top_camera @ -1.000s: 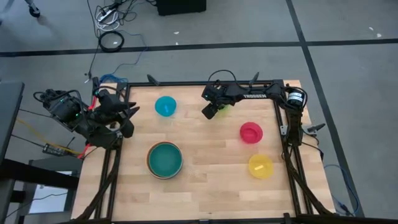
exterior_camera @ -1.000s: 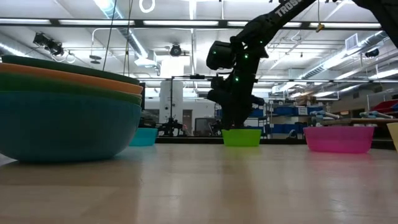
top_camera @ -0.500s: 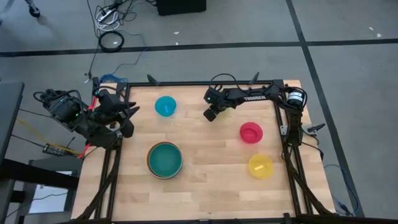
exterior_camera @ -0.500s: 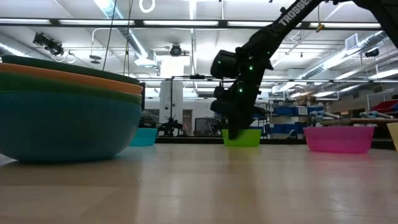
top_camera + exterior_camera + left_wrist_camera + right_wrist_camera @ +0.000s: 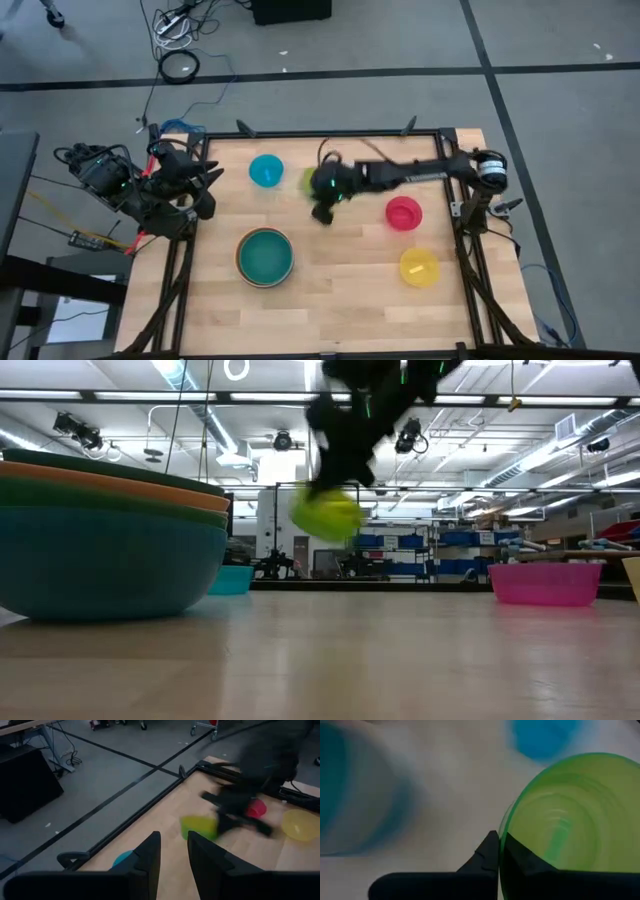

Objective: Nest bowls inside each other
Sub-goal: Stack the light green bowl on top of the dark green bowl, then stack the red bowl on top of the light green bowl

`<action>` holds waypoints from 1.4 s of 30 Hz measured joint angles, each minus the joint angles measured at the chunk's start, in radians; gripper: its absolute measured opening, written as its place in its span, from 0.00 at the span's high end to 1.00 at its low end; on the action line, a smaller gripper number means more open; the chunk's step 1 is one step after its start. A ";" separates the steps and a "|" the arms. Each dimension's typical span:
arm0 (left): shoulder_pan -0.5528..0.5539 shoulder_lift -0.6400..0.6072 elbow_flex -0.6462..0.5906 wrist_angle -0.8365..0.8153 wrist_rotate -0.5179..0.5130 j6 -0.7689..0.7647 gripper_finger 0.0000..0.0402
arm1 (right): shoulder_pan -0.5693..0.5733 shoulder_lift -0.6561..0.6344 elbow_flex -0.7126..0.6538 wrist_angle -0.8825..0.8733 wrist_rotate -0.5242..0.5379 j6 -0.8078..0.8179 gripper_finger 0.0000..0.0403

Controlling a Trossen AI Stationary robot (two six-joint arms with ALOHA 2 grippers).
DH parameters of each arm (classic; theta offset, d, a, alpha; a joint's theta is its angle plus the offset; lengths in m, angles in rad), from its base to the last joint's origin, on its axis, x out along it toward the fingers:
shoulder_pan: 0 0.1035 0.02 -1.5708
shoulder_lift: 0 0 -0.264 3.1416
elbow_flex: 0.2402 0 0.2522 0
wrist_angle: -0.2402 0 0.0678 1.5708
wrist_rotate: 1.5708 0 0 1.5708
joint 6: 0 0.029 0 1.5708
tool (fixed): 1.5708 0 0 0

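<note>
My right gripper is shut on the small lime green bowl, which hangs above the table's far middle. The cyan bowl stands to its left on its base. The pink-red bowl and the yellow bowl rest on the right. A stack of larger bowls, teal on the inside, sits near the front left. My left gripper waits open beyond the table's left edge. My right gripper pinches the lime green bowl's rim, one finger inside the bowl and one outside. The fingers slant down from the table's right side. The bowl is lifted clear of the table.
A black frame runs along the table's far edge and sides. Bare wood lies between the stack and the pink-red bowl. Cables lie on the floor beyond the far edge.
My right gripper has shut on the lime green bowl at the far middle. It then rose and swung toward the table's left and near side. The bowl has left the table and hangs clear of it.
</note>
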 joint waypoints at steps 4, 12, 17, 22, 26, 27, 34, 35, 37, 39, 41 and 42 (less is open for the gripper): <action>0.000 0.000 0.000 0.001 -0.010 0.002 0.74 | 0.180 0.017 0.074 0.232 -0.041 -0.031 1.00; 0.000 0.000 0.000 0.000 -0.015 0.001 0.74 | 0.307 0.161 0.260 0.272 -0.002 -0.069 1.00; 0.000 0.000 0.000 0.001 -0.012 0.001 0.74 | 0.308 0.251 0.302 0.264 -0.005 -0.051 1.00; 0.000 0.000 -0.006 0.002 0.009 0.000 0.74 | 0.308 0.298 0.306 0.267 -0.031 -0.015 0.98; 0.000 0.000 -0.032 0.004 0.011 -0.005 0.74 | 0.312 0.302 0.304 0.270 -0.030 -0.005 0.88; 0.000 0.000 -0.039 0.004 0.014 -0.011 0.74 | 0.313 0.299 0.305 0.270 -0.027 0.004 0.85; 0.000 0.000 -0.061 0.005 0.022 -0.030 0.74 | 0.313 0.287 0.305 0.203 -0.022 0.045 0.63; 0.000 0.000 -0.062 0.005 0.027 -0.030 0.74 | 0.313 0.280 0.305 0.166 -0.015 0.046 0.62; 0.000 0.000 -0.062 0.006 0.036 -0.031 0.74 | 0.313 0.250 0.305 0.056 0.035 0.042 0.61; 0.000 0.000 -0.062 0.007 0.052 -0.031 0.74 | 0.316 0.210 0.305 -0.081 0.138 0.027 0.61; 0.000 0.001 -0.062 0.006 0.060 -0.032 0.74 | 0.330 0.165 0.305 -0.260 0.283 0.014 0.61; 0.000 0.001 -0.062 0.006 0.064 -0.033 0.74 | 0.335 0.143 0.305 -0.353 0.366 0.016 0.62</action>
